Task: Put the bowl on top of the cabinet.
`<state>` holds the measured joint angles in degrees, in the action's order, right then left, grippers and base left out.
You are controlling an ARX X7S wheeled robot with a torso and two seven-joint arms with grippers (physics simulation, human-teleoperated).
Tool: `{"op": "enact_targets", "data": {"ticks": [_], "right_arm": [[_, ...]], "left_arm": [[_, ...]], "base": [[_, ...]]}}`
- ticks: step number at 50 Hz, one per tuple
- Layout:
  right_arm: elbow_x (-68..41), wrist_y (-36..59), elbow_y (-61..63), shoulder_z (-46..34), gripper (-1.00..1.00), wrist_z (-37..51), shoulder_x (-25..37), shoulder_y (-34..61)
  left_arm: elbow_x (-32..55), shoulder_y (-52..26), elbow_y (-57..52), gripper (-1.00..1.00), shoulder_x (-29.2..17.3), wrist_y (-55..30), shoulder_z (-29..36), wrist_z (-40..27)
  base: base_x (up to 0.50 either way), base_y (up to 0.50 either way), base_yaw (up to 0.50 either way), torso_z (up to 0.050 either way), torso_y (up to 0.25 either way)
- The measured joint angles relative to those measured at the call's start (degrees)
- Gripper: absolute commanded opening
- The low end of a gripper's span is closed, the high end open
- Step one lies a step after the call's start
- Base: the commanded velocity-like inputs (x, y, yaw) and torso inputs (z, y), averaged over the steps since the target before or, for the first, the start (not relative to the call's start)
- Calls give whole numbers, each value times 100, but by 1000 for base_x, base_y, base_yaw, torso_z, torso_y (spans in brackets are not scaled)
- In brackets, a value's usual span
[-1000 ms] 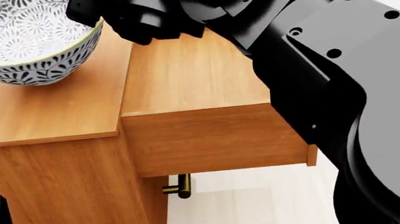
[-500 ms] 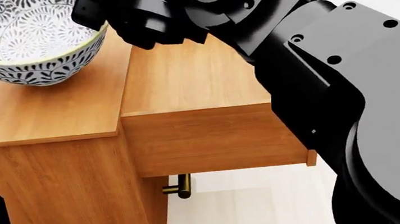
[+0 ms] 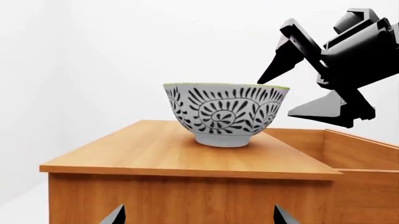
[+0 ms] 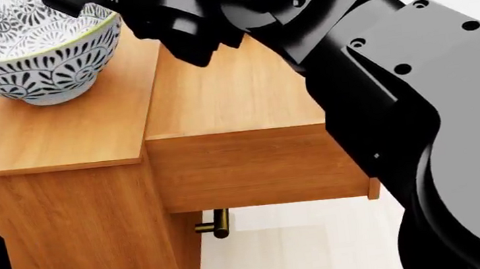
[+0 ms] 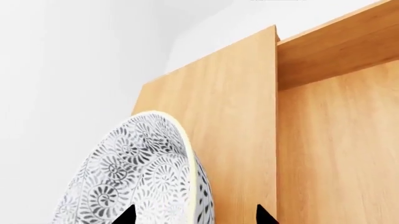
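Left wrist view shows the bowl [image 3: 225, 113] standing upright on the cabinet [image 3: 187, 158] top, so I judge it placed; my right pincer [image 3: 293, 88] is spread, straddling the rim without gripping. Left pincer's state: open, holding nothing.

Head view looks steeply down, close over the light-brown wooden cabinet [image 4: 58, 128]. Left wrist view faces it level from the side; right wrist view looks closely down. All share the patterned white ceramic bowl [image 3: 225, 112].
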<state>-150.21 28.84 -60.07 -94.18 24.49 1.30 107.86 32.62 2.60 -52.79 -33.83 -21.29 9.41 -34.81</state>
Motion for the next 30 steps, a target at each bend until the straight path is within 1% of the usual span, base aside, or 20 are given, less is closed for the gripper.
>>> {"op": "enact_targets", "data": {"ticks": [17,30], "right_arm": [[17,121,-128,-23,100,-23,-2,230],[108,456,-589,-187,100,-106,-3,695]], "left_arm": [[-13,-30,-24,100,-30,-19,68,-49],[-49,-41,-36,100,-58,-23,119,-88]], "base": [[0,0,0,0,0],[0,0,0,0,0]]}}
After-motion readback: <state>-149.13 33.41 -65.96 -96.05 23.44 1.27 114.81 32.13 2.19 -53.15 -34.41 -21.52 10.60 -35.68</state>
